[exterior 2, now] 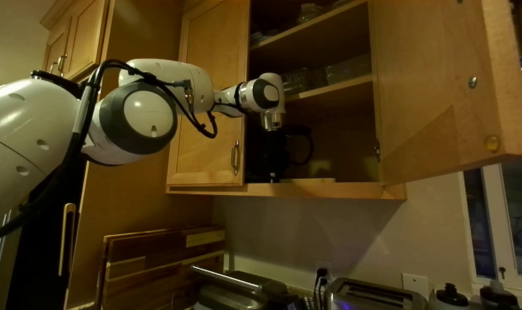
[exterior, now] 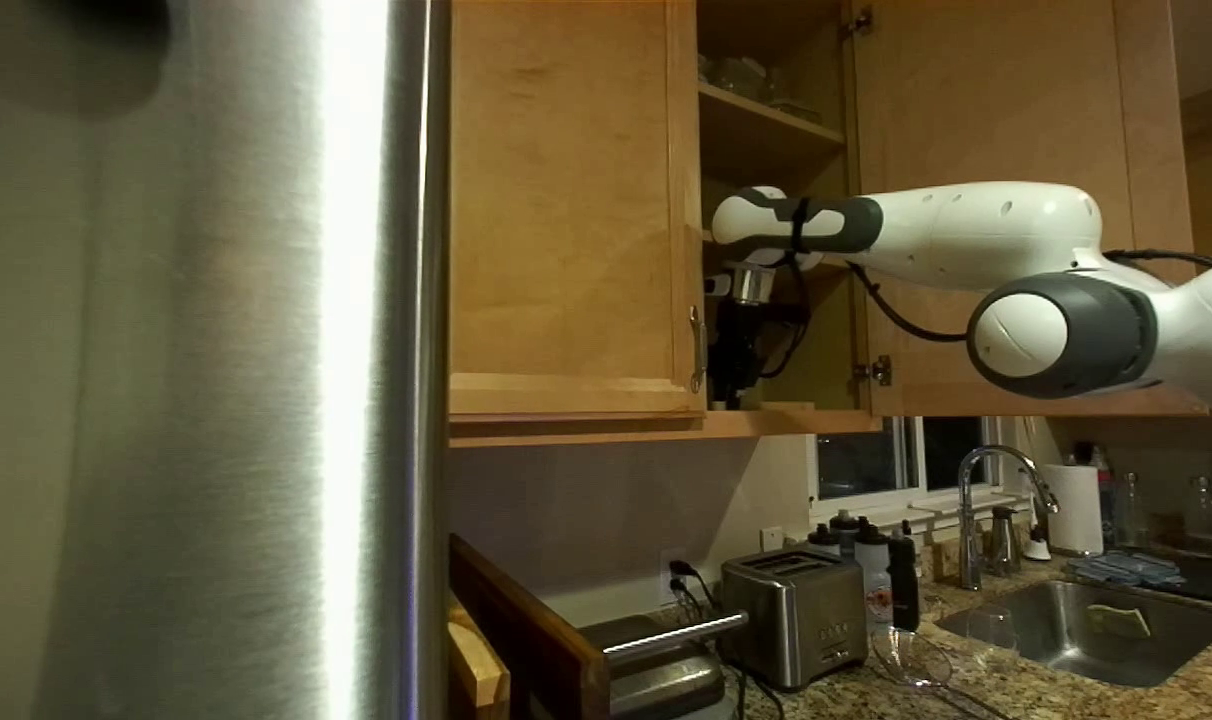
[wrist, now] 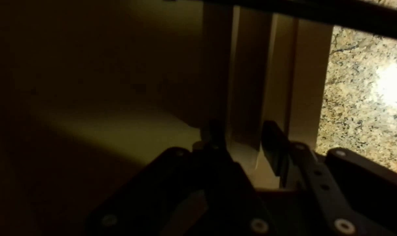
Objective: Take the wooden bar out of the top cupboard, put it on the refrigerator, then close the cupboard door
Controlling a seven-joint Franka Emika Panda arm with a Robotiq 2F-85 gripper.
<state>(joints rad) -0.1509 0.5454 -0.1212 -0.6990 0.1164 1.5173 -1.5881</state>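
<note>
Wooden bar (exterior 2: 323, 181) sits between the jaws

It lies low in the top cupboard (exterior 2: 351, 191), long axis along the front edge, crosswise to the jaws' closing line. They flank it; whether gripping, I cannot tell.

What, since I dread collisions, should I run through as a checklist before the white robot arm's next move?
1. Honey-coloured wooden cupboard door standing open: ok.
2. Slim, pale tan wooden bar inside the honey-coloured wooden top cupboard: ok.
3. Black metal end effector astride the bar: seems ok, though the wrist view is dark.
4. Bar firmly gripped: cannot tell; shadow hides the contact.
5. White robot arm clear of the flat wooden shelf above the bar: cannot tell; they overlap in an exterior view.
6. Top of the broad, brushed stainless-steel refrigerator ready: cannot tell; out of view.
</note>
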